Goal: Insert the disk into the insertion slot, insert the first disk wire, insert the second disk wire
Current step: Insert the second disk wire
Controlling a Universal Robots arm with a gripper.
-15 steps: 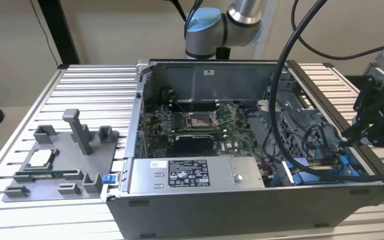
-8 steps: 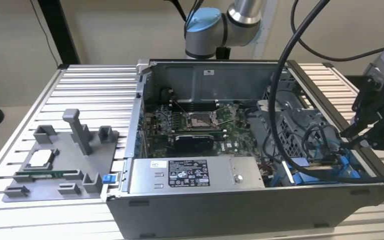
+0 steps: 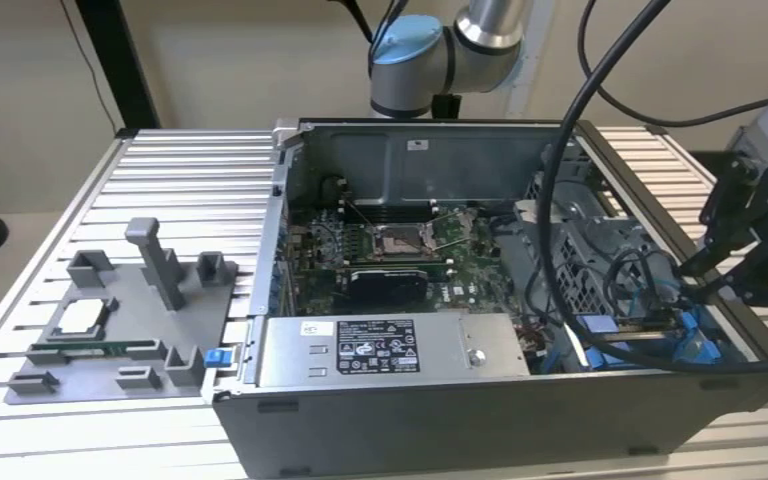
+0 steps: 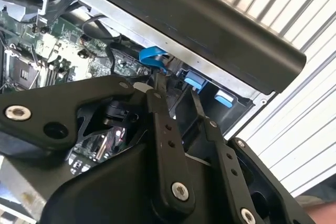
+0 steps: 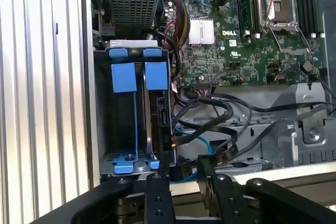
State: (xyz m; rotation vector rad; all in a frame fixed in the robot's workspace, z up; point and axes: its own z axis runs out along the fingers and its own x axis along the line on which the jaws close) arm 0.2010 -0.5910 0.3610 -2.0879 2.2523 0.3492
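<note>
Gripper (image 5: 181,164), fingers slightly parted and holding nothing, poised near blue-railed insertion slot (image 5: 124,77); black cables (image 5: 212,103) and blue cable (image 5: 202,140) crowd alongside.

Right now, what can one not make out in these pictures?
1. Insertion slot, exterior view: black cables cross it.
2. Slot's inside, first wrist view: in deep shadow.
3. Motherboard, second wrist view: the hand covers most of it.
</note>
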